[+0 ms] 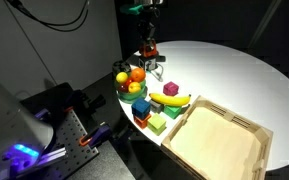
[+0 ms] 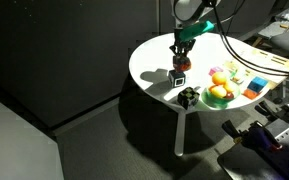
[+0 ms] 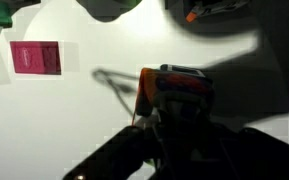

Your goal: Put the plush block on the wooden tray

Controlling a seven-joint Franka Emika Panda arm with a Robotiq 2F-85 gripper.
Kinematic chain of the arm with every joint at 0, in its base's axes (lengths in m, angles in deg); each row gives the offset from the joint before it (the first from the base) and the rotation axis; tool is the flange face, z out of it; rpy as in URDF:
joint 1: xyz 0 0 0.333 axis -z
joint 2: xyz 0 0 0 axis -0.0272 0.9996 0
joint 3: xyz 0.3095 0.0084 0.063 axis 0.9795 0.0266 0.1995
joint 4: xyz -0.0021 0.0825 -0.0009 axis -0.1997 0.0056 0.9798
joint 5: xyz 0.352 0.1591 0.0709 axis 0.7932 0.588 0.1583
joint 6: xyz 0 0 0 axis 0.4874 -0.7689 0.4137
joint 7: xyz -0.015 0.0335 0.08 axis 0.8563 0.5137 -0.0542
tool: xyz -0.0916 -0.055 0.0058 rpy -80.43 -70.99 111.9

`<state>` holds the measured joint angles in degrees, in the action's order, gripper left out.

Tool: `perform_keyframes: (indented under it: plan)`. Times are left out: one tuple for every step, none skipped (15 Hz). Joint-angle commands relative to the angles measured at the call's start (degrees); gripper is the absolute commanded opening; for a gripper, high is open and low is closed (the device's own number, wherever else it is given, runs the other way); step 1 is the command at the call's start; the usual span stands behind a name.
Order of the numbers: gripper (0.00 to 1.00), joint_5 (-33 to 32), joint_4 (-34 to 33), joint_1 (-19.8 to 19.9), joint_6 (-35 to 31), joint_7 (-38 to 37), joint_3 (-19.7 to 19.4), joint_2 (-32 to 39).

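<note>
- Nearest in an exterior view: big shallow rectangular pale wooden tray, low sides, at worktop edge. Nothing in it that I can see.
- Just beyond tray: small hard coloured blocks, then yellow toy banana, then heap of toy fruit.
- Further back: claw narrowed onto the soft red-and-orange fabric plush block. Wrist view shows block between the fingers. It's clear of the worktop.
- Black cube with a white square outline sits just below/beside claw.
- Handling, my guess: light, squashy, fabric not slippery and not fragile. It'll deform under squeeze, so grip opposite flat faces mid-height, not corners.
- Block is well apart from tray, w/ fruit and blocks in between, so carry it high.
</note>
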<state>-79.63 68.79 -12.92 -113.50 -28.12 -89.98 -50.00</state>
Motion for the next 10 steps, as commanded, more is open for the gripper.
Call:
perform_keyframes:
  plan:
    - [0.09,2.12,1.08,1.96,2.30,0.63,0.83,-3.96]
    - [0.09,2.38,1.29,2.31,2.54,0.32,0.66,-4.75]
    - [0.09,2.59,1.44,2.64,2.75,0.10,0.56,-5.35]
    - [0.09,2.71,1.65,3.08,3.07,0.12,0.46,-6.07]
    - [0.09,2.72,1.92,3.56,3.40,0.27,0.36,-6.73]
    - [0.09,2.75,2.15,4.04,3.71,0.51,0.33,-7.28]
    - [0.09,2.83,2.48,4.67,4.09,0.85,0.25,-7.95]
    - [0.09,3.01,2.79,5.33,4.32,1.24,0.23,-8.51]
    - [0.09,3.23,3.11,6.06,4.38,1.50,0.13,-9.09]
    - [0.09,3.50,3.44,6.74,4.44,1.63,0.03,-9.60]
